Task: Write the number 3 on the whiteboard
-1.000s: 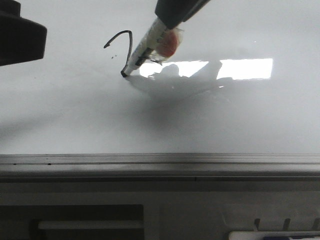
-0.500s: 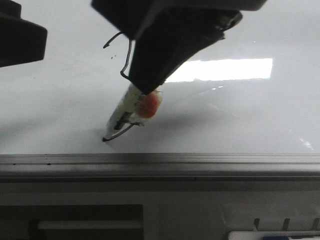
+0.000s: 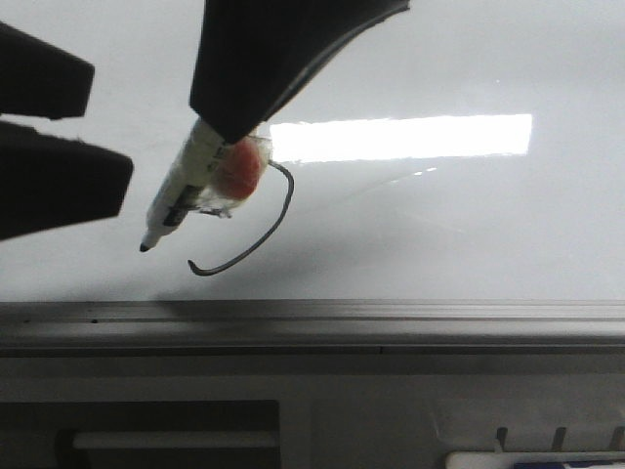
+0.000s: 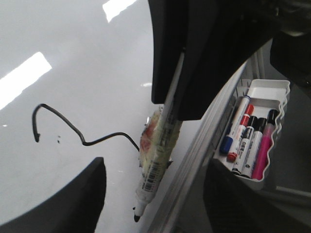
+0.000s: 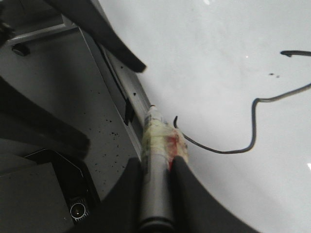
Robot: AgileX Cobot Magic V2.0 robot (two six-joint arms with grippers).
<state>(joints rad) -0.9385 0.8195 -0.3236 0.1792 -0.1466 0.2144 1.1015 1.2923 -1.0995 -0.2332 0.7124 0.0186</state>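
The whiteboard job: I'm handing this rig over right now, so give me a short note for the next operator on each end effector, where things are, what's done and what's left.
Right end effector: shut on the marker, tip lifted just off the whiteboard, near its front rail.
Left end effector: open, holding nothing, over the board's left side.
The number 3: upper hook, pointed middle and long hooked tail are all drawn; the tail ends beside the marker tip. Two tiny specks sit near the upper hook.
Spare markers lie in a white tray off the board's edge.
Done: the stroke looks complete.
Left: probably bring the marker's tip end and the open left gripper together, close the left fingers on it, then park the marker.
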